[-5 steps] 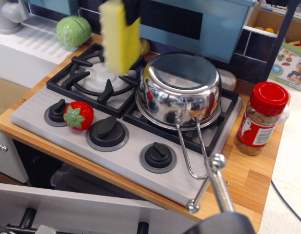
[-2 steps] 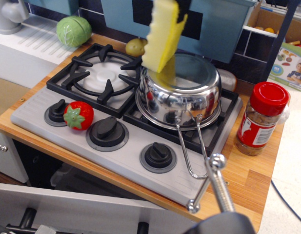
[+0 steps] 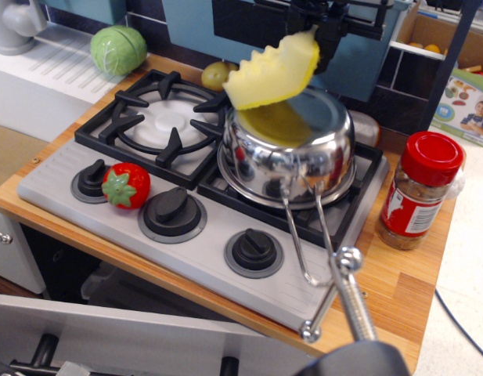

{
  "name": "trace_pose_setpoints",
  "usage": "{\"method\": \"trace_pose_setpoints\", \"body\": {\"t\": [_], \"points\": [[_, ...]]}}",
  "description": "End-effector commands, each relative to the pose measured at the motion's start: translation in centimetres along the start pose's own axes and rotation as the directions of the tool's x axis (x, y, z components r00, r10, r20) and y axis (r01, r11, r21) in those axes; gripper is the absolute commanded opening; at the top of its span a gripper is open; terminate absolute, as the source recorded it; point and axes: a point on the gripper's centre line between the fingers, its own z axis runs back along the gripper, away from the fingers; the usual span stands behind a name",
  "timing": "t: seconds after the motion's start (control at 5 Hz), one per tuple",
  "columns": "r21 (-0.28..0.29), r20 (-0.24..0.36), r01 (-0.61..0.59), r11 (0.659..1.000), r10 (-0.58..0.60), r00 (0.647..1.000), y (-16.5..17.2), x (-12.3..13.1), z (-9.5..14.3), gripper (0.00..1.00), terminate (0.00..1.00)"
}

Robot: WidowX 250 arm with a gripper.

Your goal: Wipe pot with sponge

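Note:
The shiny steel pot (image 3: 292, 164) sits on the right burner of the toy stove, its wire loop handle (image 3: 310, 235) pointing toward the front. The pale yellow sponge (image 3: 272, 72) with scalloped edges hangs tilted just above the pot's left rim, its reflection showing yellow on the upside-down pot's base. My black gripper (image 3: 318, 30) comes down from the top and is shut on the sponge's upper right end.
A yellowish potato (image 3: 216, 75) lies behind the left burner (image 3: 164, 117). A red toy strawberry (image 3: 126, 185) sits by the stove knobs. A green cabbage (image 3: 118, 49) is at back left. A red-capped spice jar (image 3: 419, 190) stands right of the stove.
The gripper has carried the sponge from over the left burner rightward to above the pot, and the sponge has turned from upright to nearly flat.

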Motion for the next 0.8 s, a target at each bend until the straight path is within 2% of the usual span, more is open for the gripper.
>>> {"method": "trace_pose_setpoints", "body": {"t": [0.0, 0.2, 0.4, 0.6], "points": [[-0.143, 0.041, -0.011, 0.99, 0.018, 0.999, -2.1, 0.6, 3.5, 0.0, 0.0], [-0.219, 0.018, -0.015, 0.976, 0.02, 1.0, -3.5, 0.2, 5.0, 0.0, 0.0], [-0.266, -0.012, -0.012, 0.964, 0.009, 1.0, -4.5, -0.3, 6.3, 0.0, 0.0], [-0.3, -0.015, -0.052, 0.952, 0.05, 0.999, -2.4, 0.1, 8.6, 0.0, 1.0]]}}
